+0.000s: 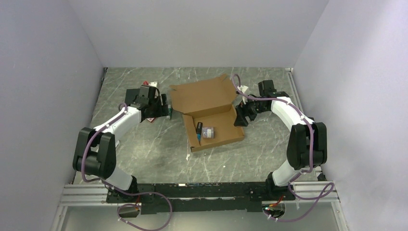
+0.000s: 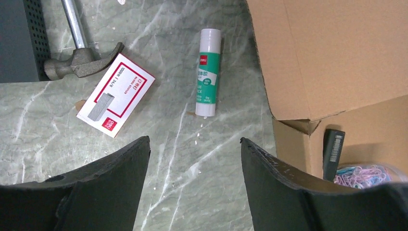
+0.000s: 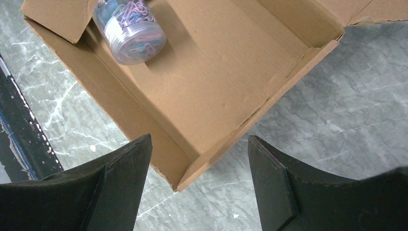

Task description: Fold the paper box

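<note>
The paper box (image 1: 211, 113) sits on the table (image 1: 144, 149) about midway between its left and right edges, nearer the far edge than the near one, and turned a little askew to those edges. It is plain brown corrugated cardboard. Its shallow tray is already formed, with low upright walls on all sides, and the wide lid panel lies open and flat behind it, towards the far edge, with a ragged tab at its far right corner. In the tray, close to its left wall, lies a clear jar of pastel paper clips (image 3: 129, 31) with a small dark object (image 2: 333, 153) just beside it (too small to name).

The left gripper (image 2: 195, 144) hangs over bare table just left of the box, its fingers spread with nothing between them. Between it and the paper box lies a green-and-white glue stick (image 2: 208, 72), and towards the left edge lie a red-and-white staple box (image 2: 115, 94) and a hammer (image 2: 79, 57) whose head touches that box.

The right gripper (image 3: 199, 139) is spread too, above a corner of the tray on the box's right side. Whether it touches the cardboard cannot be told.
</note>
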Available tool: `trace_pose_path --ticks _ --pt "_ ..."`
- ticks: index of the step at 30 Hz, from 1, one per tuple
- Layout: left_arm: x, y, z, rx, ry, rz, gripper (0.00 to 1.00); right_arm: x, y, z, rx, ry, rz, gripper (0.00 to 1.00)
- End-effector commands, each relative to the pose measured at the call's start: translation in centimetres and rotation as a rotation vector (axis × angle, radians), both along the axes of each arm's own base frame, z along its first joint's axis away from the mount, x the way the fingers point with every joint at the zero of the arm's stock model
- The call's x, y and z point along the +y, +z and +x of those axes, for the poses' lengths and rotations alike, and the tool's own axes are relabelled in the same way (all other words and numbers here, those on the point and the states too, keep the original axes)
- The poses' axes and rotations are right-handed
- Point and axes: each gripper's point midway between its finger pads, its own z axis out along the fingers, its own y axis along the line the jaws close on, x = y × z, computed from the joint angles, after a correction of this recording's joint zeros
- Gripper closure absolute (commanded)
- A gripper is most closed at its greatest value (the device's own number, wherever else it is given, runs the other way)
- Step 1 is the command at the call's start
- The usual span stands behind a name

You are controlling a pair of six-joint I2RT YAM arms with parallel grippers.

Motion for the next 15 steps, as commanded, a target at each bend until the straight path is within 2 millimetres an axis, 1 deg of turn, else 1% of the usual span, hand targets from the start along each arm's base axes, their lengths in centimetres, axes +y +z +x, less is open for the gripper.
trace_pose_path --ticks 1,4,6,11,15 --pt "0.1 0.2 1.8 -0.015 0.059 -0.006 0.29 0.1 1.0 0.9 -0.038 0.007 0.029 0.23" --pt "-0.3 -0.5 2.3 0.008 0.047 -0.012 0.35 -0.3 0.4 1.1 -0.029 0.002 0.009 0.23" --pt "-0.7 -1.1 2.8 0.016 0.035 -0.016 0.37 -0.6 0.4 1.2 -0.032 -0.006 0.005 0.23" --pt "-1.6 -1.6 4.2 0.01 0.013 -0.037 0.38 -1.4 0.6 1.5 -0.037 -0.034 0.012 0.23" --pt "-2.1 -2.3 4.9 0.03 -0.002 -0.037 0.39 -1.5 0.9 1.5 -0.042 -0.037 0.017 0.23"
